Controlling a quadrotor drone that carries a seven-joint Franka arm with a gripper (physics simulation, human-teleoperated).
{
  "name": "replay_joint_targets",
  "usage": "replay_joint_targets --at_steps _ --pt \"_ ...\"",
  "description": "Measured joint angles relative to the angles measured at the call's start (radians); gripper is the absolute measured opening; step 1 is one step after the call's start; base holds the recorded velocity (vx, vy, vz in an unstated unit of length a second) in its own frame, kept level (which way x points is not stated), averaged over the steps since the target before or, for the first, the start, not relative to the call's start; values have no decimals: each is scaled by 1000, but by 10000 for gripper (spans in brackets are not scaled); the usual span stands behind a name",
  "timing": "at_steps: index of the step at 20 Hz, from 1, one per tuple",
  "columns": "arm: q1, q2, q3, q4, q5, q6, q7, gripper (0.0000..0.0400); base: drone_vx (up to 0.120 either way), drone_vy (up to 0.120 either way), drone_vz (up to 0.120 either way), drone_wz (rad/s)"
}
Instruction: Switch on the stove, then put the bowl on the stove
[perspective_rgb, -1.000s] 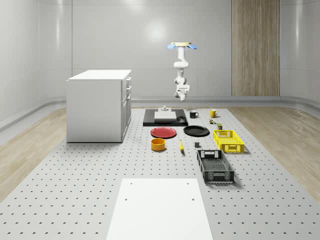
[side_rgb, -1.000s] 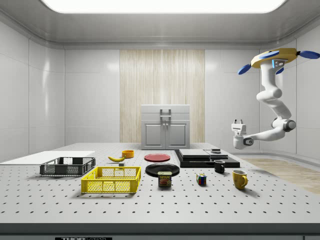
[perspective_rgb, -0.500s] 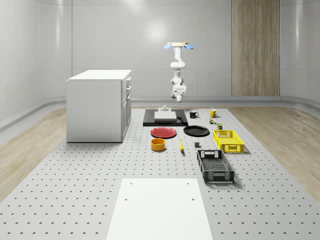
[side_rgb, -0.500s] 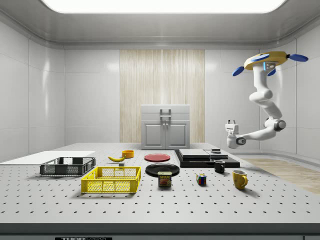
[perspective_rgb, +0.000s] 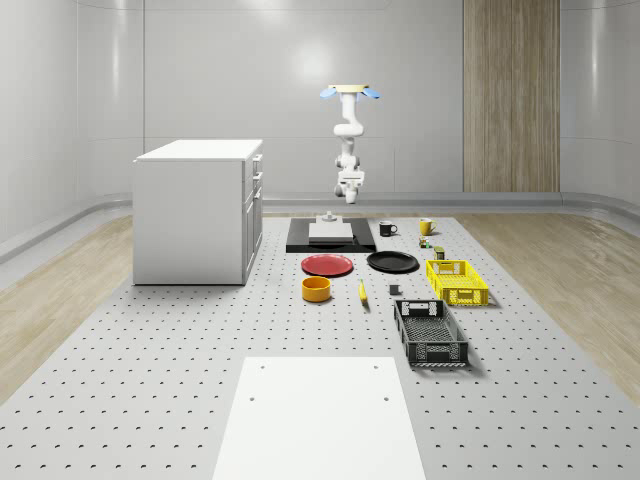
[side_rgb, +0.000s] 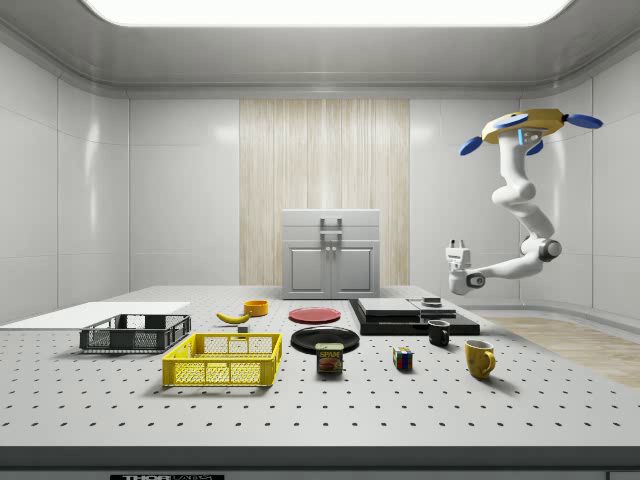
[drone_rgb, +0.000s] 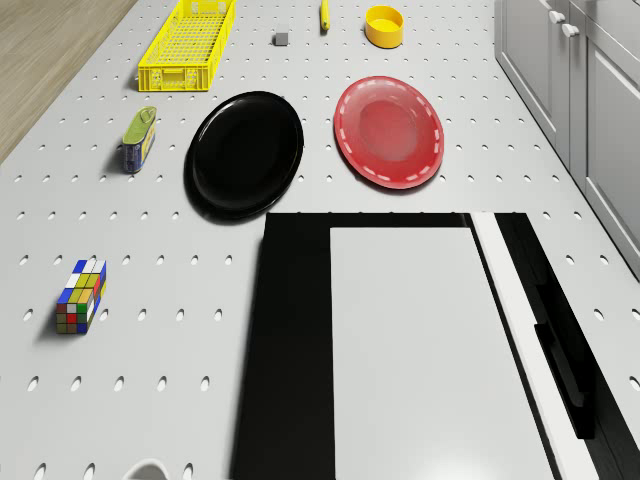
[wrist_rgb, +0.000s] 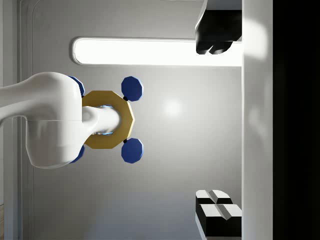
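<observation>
Pincer (side_rgb: 457, 243) on the white arm points upward, held in the air above the far end of the flat black stove (side_rgb: 410, 316), at the side view's right; fingers (wrist_rgb: 217, 37) stand apart with nothing between them, so it is open and empty. In the whole-scene view the pincer (perspective_rgb: 347, 196) hangs just above the stove's back edge.

Yellow-bodied drone with blue rotors (side_rgb: 524, 128) hovers high, beyond the stove's far end, at about 1 o'clock from the pincer in the side view; arm bends down from it and reaches back toward the stove.

Stove (perspective_rgb: 331, 236) lies flat on the grey perforated table (perspective_rgb: 150, 380), with a pale square plate on top. Small round yellow bowl (perspective_rgb: 316, 289) sits on the table, well apart from the stove, at 6 o'clock of it in the whole-scene view, just past the round red plate (perspective_rgb: 327, 265). Round black plate (perspective_rgb: 393, 262) lies beside the red one, at its 3 o'clock.

Yellow mesh basket (perspective_rgb: 457, 281) and black mesh basket (perspective_rgb: 430, 333) stand at the whole-scene view's right. White cabinet (perspective_rgb: 198, 210) stands at 9 o'clock of the stove.
</observation>
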Motion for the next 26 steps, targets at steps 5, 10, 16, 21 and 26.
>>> replay_joint_targets --at_steps 5,10,16,21,26 --pt "-1 -3 2 -3 -3 4 0 400 0 -120 0 0" --pt "-3 -5 7 -5 -9 8 1 400 0 -120 0 0" --pt "-7 -9 22 -9 -30 12 4 400 0 -120 0 0" --pt "-17 -12 53 -13 -74 16 9 400 0 -120 0 0" --pt "-39 -17 125 -25 -174 22 23 400 0 -120 0 0"
